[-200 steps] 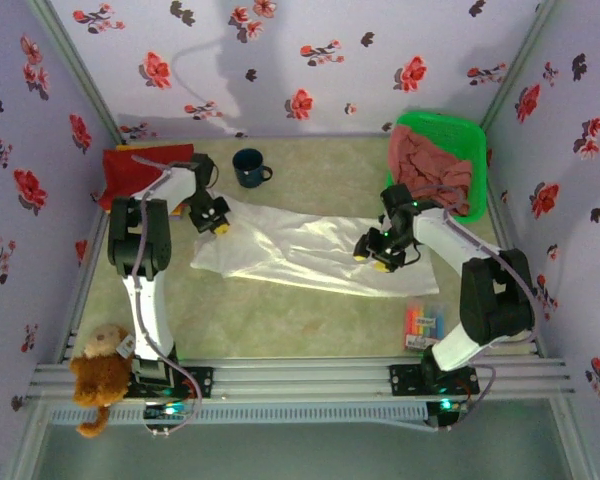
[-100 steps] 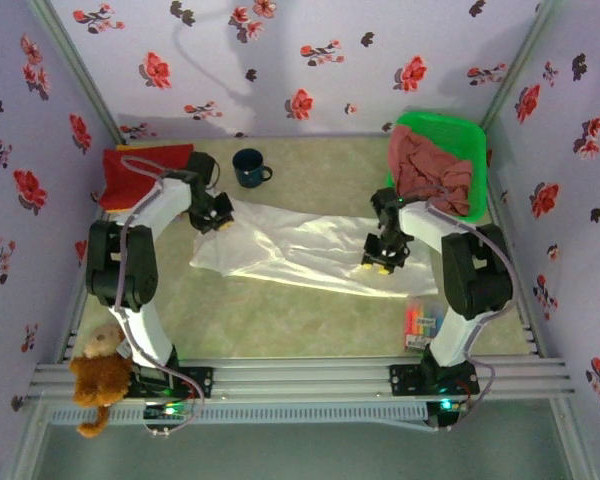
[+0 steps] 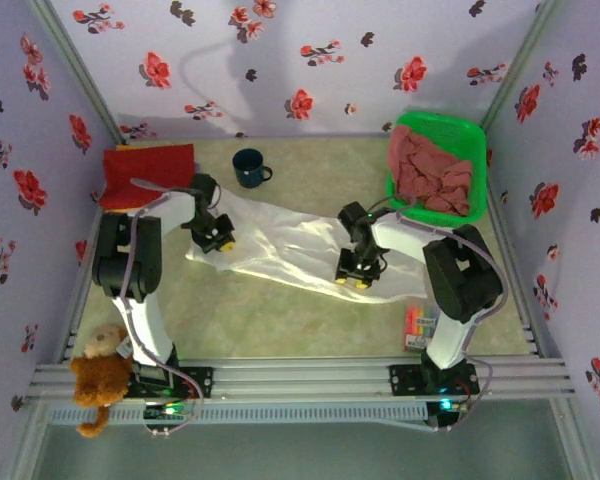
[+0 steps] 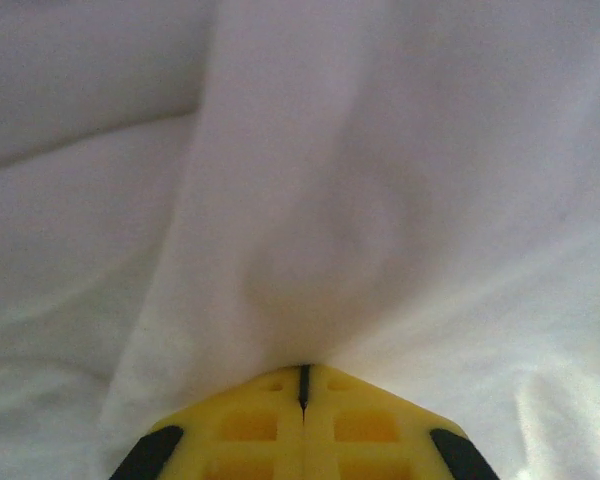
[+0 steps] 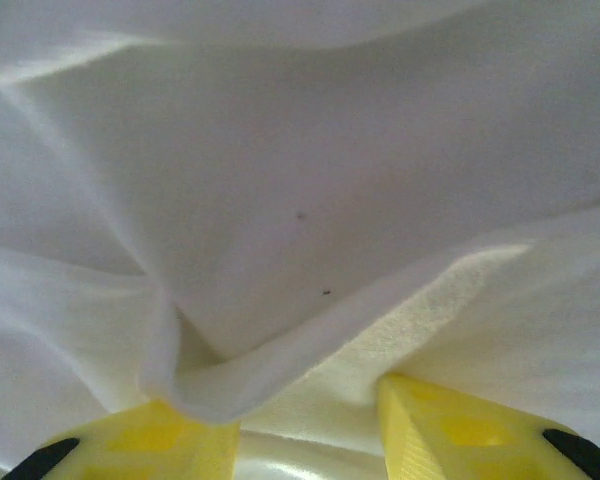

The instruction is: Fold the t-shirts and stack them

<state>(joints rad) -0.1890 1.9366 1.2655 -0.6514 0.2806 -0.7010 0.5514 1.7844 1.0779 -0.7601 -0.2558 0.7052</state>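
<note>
A white t-shirt lies stretched across the middle of the table. In the left wrist view my left gripper is shut, its yellow fingertips pinching the white t-shirt; from above, the left gripper sits at the shirt's left end. My right gripper rests on the shirt's right half. In the right wrist view the right gripper has its jaws apart, a loose fold of white cloth lying between and over them. A red t-shirt lies at the back left. Dusty-pink t-shirts fill the basket.
A green basket stands at the back right. A blue mug sits at the back, left of centre. A pack of coloured markers lies near the right arm's base. A brown teddy bear sits at the near left edge.
My right gripper has slid left across the white shirt and toward the front. My left gripper moved slightly nearer, still pinching cloth. The shirt's right part has shifted slightly left and toward the front.
</note>
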